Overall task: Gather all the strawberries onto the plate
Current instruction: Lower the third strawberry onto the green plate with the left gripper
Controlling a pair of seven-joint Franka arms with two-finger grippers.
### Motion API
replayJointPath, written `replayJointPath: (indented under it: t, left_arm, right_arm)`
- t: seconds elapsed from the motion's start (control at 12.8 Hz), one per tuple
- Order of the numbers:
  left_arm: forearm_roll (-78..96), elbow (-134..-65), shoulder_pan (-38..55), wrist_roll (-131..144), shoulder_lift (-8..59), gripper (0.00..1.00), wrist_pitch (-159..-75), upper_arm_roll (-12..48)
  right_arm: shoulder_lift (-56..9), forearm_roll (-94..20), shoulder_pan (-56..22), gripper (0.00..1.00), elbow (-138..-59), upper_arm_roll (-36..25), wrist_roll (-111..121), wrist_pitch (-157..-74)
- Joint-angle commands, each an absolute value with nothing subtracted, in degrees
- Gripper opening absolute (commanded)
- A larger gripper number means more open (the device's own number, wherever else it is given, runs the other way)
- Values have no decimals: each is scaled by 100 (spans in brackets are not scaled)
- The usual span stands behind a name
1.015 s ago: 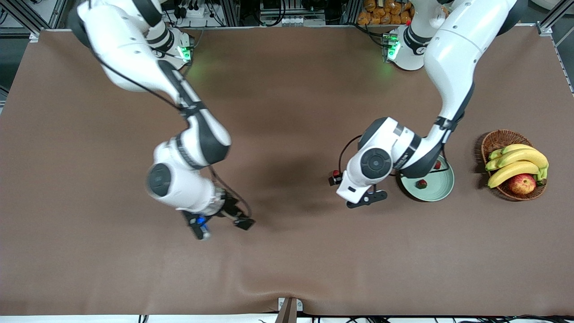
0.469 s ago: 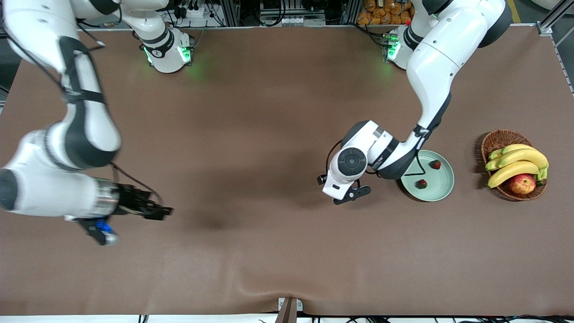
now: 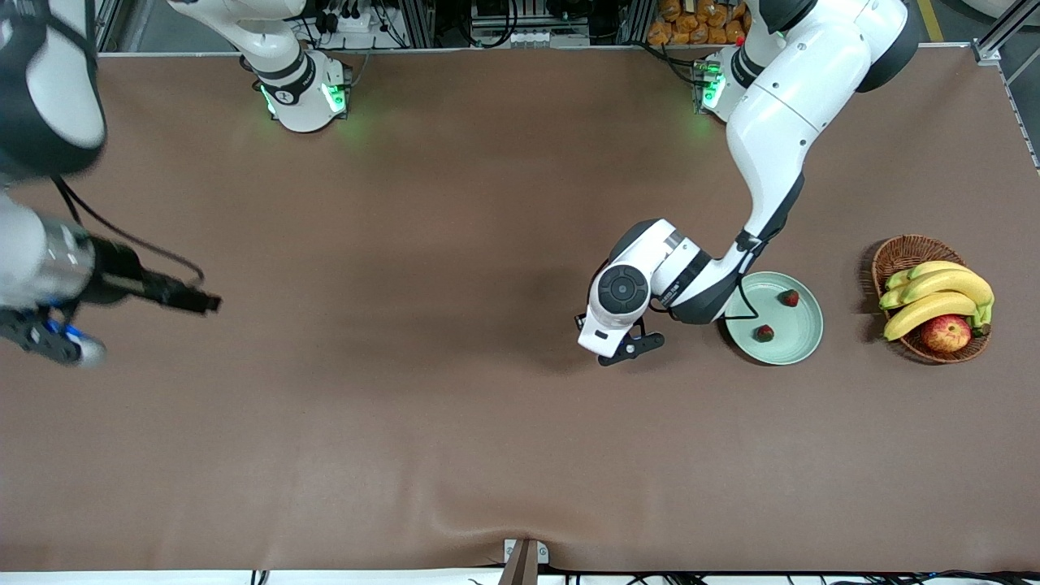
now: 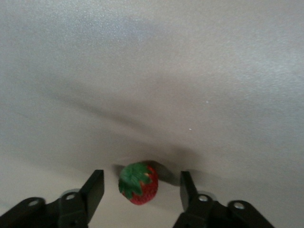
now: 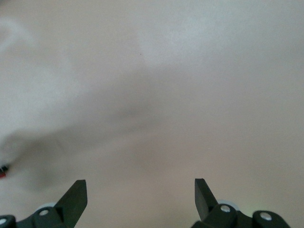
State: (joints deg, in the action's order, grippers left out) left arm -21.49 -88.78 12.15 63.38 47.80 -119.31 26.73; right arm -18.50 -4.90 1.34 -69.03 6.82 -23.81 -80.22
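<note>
The left gripper (image 4: 141, 190) is low over the table beside the plate (image 3: 800, 341), its fingers (image 4: 95, 185) partly open and narrowing around the third strawberry (image 4: 138, 183), not yet touching it. Two strawberries (image 3: 764, 332) are already lying in the plate, so this closing grip is starting the last pickup. The right gripper (image 5: 140, 192), fingers wide open and empty, is swinging away toward the right arm's end of the table, leaving the work to the left arm.
</note>
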Motion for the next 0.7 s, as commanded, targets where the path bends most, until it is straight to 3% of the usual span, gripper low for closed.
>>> replayJointPath:
  t: [0.0, 0.16, 0.31, 0.47, 0.62]
  left_arm:
    - [-2408, -8991, 1169, 6513, 4755, 65, -12006, 2689]
    - [-2408, -8982, 1160, 6495, 4755, 44, -12006, 2689]
    - [-2417, -8982, 1151, 6408, 4746, 0, -12006, 2689]
    - [-2417, -8982, 1143, 6381, 4720, 0, -11997, 2681]
    - [-2417, -8974, 1012, 6390, 4615, 0, -11927, 2689]
  right_arm:
    - [-926, -378, -139, 100, -7723, 160, -1925, -8103]
    - [-555, -326, -132, 100, -8014, 44, -1863, -8199]
    - [-440, -167, -140, 100, -8190, 35, -1837, -8507]
    - [-116, -158, -89, 100, -8795, 61, -1776, -9006]
    - [-114, -141, -44, 100, -8790, 62, -1303, -9105]
